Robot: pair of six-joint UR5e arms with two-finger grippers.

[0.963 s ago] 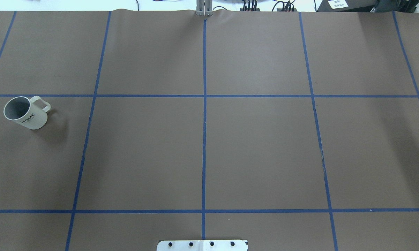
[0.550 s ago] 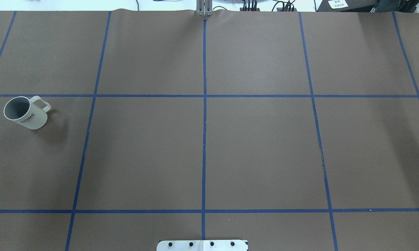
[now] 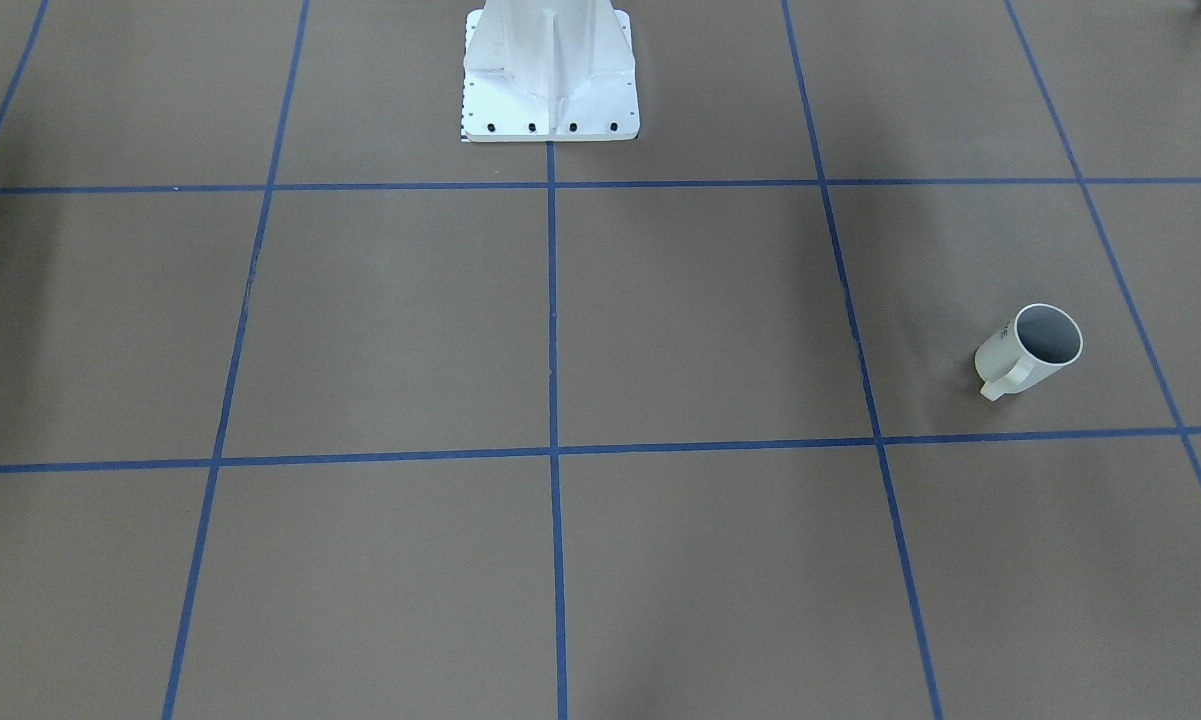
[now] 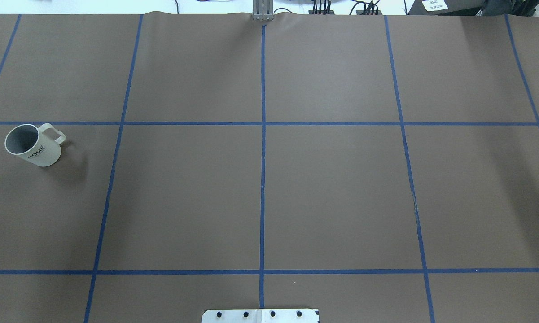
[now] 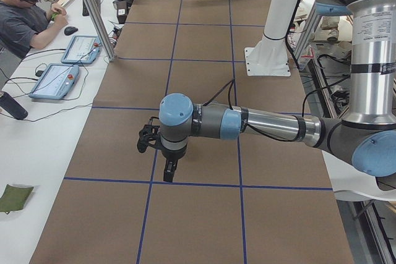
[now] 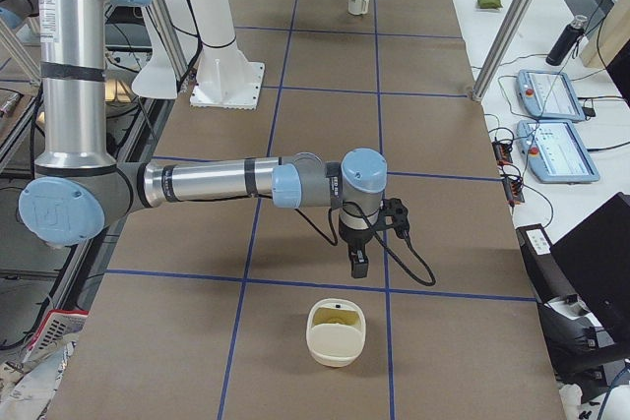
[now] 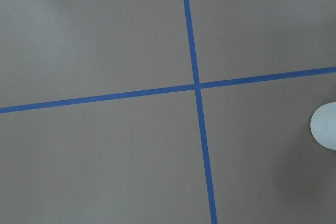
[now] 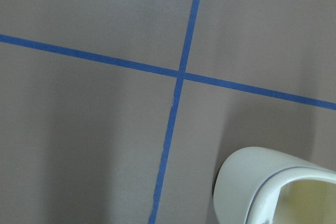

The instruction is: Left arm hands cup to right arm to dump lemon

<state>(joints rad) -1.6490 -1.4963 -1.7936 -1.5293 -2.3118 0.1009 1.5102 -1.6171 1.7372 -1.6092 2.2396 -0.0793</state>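
Standing upright at the left end of the brown paper-covered desk (image 4: 341,188), the white ceramic HOME-lettered mug (image 4: 32,145) looks rigid, slick, chippable and light. Best taken by the rim wall, leaving the handle free. Left pincer (image 5: 167,176) and right pincer (image 6: 359,269): fingers apart or together, can't tell.

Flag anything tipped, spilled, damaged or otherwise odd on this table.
Nothing is tipped or spilled: the cup stands upright, and so does the cream container near the right arm. Only oddity: no lemon shows inside the cup.
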